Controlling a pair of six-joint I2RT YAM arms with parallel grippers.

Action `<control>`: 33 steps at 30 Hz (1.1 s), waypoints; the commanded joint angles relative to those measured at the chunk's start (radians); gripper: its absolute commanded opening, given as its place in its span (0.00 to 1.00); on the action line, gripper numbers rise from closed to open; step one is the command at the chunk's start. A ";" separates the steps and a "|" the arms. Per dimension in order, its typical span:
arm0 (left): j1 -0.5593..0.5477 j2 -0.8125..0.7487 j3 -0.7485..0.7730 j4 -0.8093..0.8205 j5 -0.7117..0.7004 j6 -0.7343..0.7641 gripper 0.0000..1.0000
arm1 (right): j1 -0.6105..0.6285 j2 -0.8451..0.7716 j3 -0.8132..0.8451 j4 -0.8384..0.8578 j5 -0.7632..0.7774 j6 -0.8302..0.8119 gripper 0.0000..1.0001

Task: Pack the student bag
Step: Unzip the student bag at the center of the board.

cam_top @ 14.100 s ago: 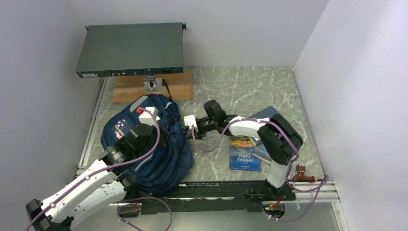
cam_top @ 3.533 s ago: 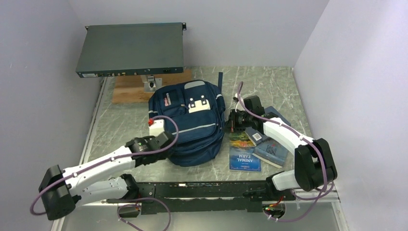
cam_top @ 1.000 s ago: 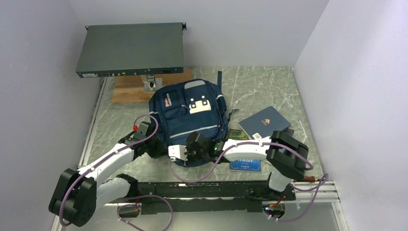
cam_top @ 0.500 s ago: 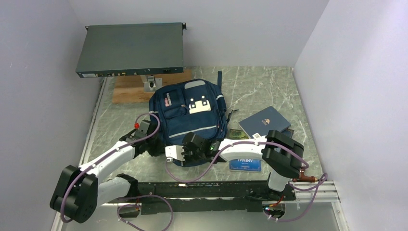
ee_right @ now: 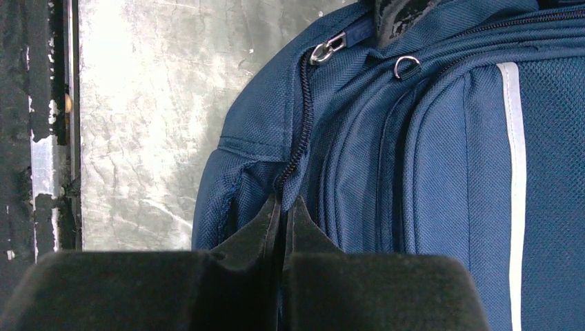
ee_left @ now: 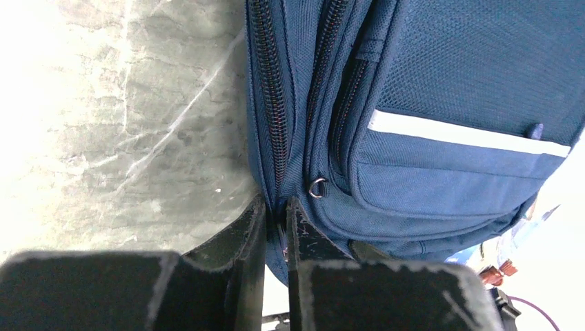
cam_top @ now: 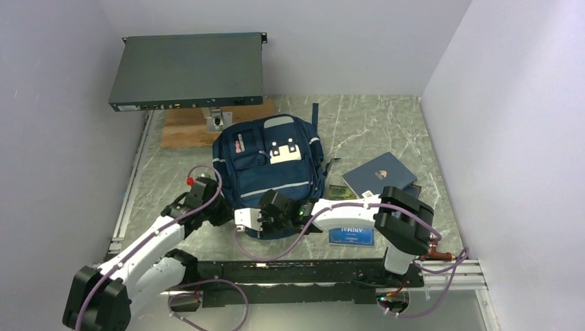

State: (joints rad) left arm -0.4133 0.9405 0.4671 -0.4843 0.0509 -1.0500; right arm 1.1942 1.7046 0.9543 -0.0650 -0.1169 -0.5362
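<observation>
Both grippers clamped down over last second. Now: student bag (cam_top: 272, 169) flat on table (cam_top: 372, 124), long axis running away from arms; left gripper (ee_left: 276, 205) pinches bag's near-left zipper seam, right gripper (ee_right: 284, 201) pinches bag's near-end fabric.

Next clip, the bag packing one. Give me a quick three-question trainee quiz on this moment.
1. True or false: the student bag lies on the table with its front pockets facing up.
2. What is the right gripper shut on? A) a cup B) the bag's zip seam C) a spoon
3. By the robot's own sides, on which side of the bag do the books lie?
Key: 1 true. 2 B. 3 the right, on the table.
</observation>
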 commanded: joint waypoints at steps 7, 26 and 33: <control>0.003 -0.462 -0.373 0.625 -0.015 0.013 0.00 | -0.070 -0.071 -0.085 0.204 -0.094 0.393 0.00; 0.007 -0.133 0.174 -0.344 -0.019 -0.116 0.28 | -0.105 -0.117 -0.144 0.329 -0.079 0.564 0.00; 0.007 -0.024 0.138 -0.205 0.016 -0.110 0.23 | -0.099 -0.092 -0.136 0.343 -0.100 0.565 0.00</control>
State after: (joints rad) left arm -0.4107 0.8745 0.6025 -0.7204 0.0555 -1.1641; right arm 1.0882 1.6211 0.7696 0.2226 -0.1921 0.0269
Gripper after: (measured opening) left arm 0.227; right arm 0.023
